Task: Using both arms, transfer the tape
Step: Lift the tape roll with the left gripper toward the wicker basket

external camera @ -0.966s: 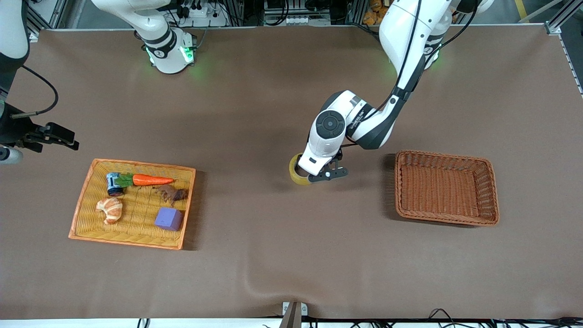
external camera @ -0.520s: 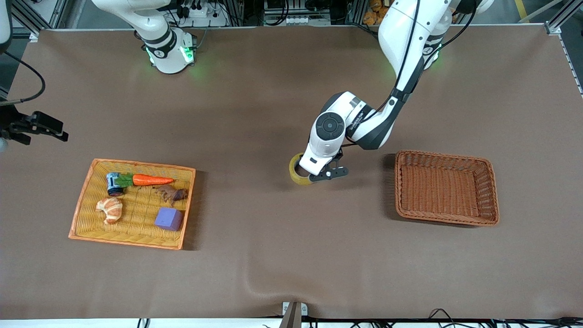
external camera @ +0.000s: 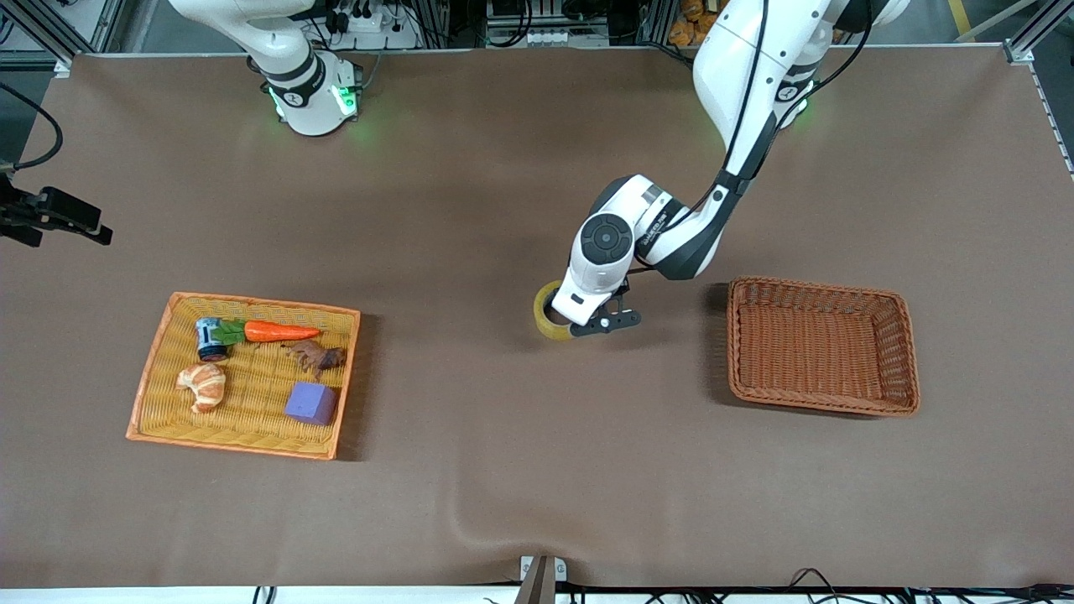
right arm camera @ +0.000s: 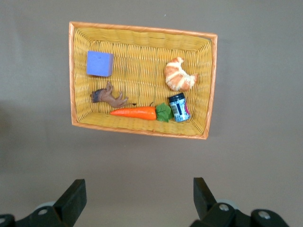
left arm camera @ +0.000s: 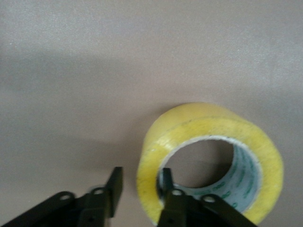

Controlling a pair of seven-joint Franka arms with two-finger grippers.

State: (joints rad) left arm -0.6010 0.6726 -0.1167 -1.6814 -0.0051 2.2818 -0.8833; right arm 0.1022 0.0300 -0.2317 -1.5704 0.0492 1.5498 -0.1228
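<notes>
Left gripper (left arm camera: 138, 187) is standing low on the tape (left arm camera: 208, 158), its fingers (left arm camera: 114, 184) closing narrowly around the roll's wall, one inside the core. This tape (external camera: 550, 311) is resting on the table (external camera: 470, 470) between both baskets. Right gripper (right arm camera: 137, 198) is hanging wide apart above the yellow basket (right arm camera: 142, 35), waiting.

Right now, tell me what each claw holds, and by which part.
The left claw straddles the tape's wall, one finger inside the core; a firm grip cannot be told. The right claw is open and holds nothing.
</notes>
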